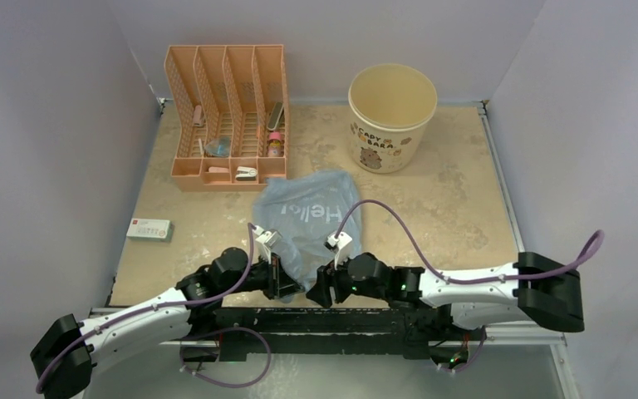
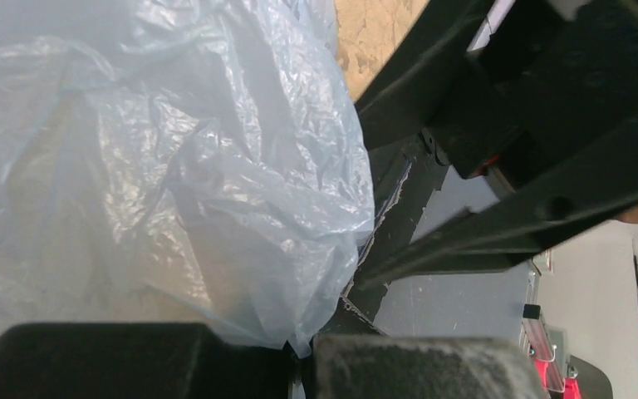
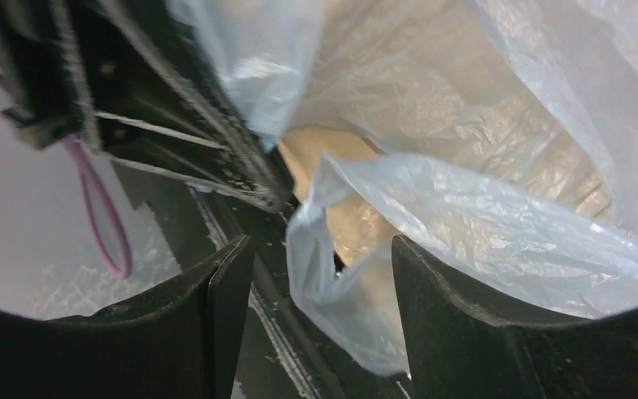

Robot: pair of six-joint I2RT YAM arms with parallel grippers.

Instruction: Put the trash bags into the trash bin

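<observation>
Down at six o'clock on the table (image 1: 465, 216), both arms crowd the near hem of the pale blue bag (image 1: 311, 212), and that is where we are watching. The left pincer (image 1: 285, 283) is clenched: its wrist view shows the two pads pressed together with a point of the film caught in the seam (image 2: 299, 366), so we call that a grip on the bag. The right pincer (image 1: 317, 293) stands released, jaws apart, with a loose fold of the film hanging in the gap (image 3: 324, 324) and nothing squeezing it.

Now the line that matters. The bag lies flat and limp, its long axis running from the pincers at six o'clock up toward twelve, leaning a touch to one. The bin (image 1: 392, 116) sits upright at one o'clock on the far side of the table, mouth open, just beyond the bag's far end and, as far as we can tell, not touching it. So the whole bag lies between the pincers and the bin. The right arm is on the bin's side, yet only the left has hold.

Hard to make out: how much film the left pads really have, whether one layer or several, and whether this is a single bag. The near hem is hidden under the arms from above. The orange file rack (image 1: 226, 108) at eleven o'clock and the small white box (image 1: 149, 229) at nine stay clear of that path.
</observation>
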